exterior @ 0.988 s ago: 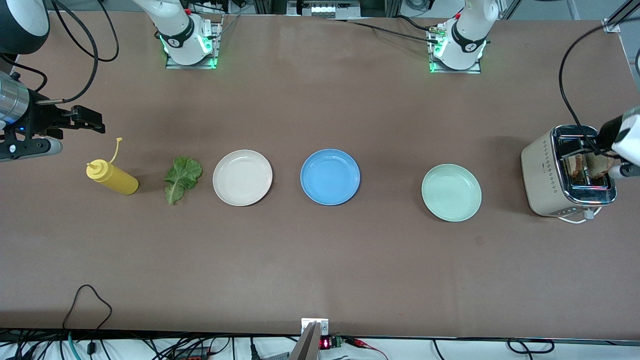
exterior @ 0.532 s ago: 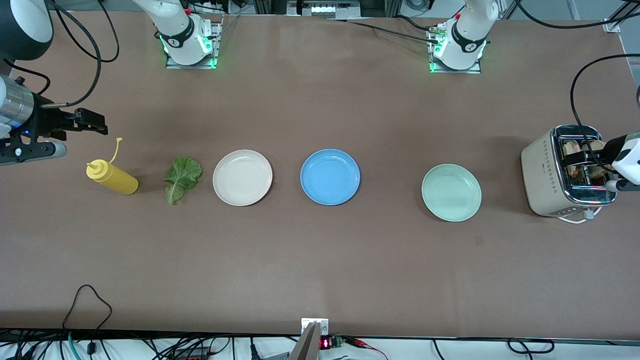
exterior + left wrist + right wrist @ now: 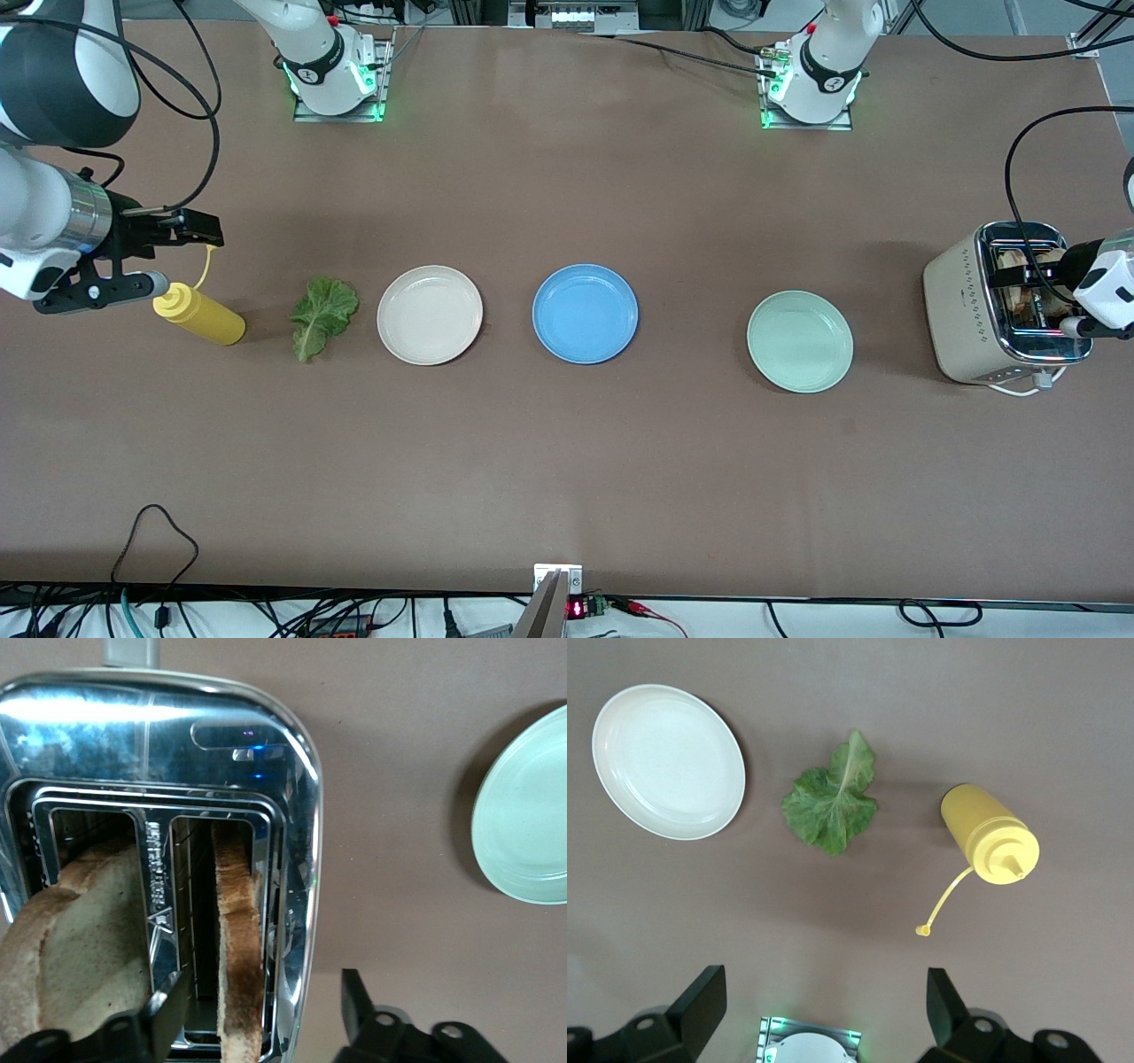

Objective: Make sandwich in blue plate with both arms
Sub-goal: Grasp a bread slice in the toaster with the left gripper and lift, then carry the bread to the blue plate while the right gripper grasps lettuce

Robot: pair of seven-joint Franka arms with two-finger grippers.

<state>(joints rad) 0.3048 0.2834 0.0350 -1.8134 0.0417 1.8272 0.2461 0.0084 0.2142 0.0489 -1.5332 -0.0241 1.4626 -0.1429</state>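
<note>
The left gripper hangs over the toaster at the left arm's end of the table. Its fingers stand apart on either side of one bread slice, which sits upright in a slot; one finger is above the divider between the slots, beside that slice, the other outside the chrome top, and I cannot tell whether they touch the bread. A second slice leans in the neighbouring slot.

The blue plate lies bare in the middle of the row, well apart from the toaster, with the mint plate between them.

The right gripper hovers with its fingers wide apart and nothing between them, over the table beside the yellow bottle (standing upright). The lettuce lies flat between the bottle and the cream plate, which sits on the blue plate's right-arm side.
</note>
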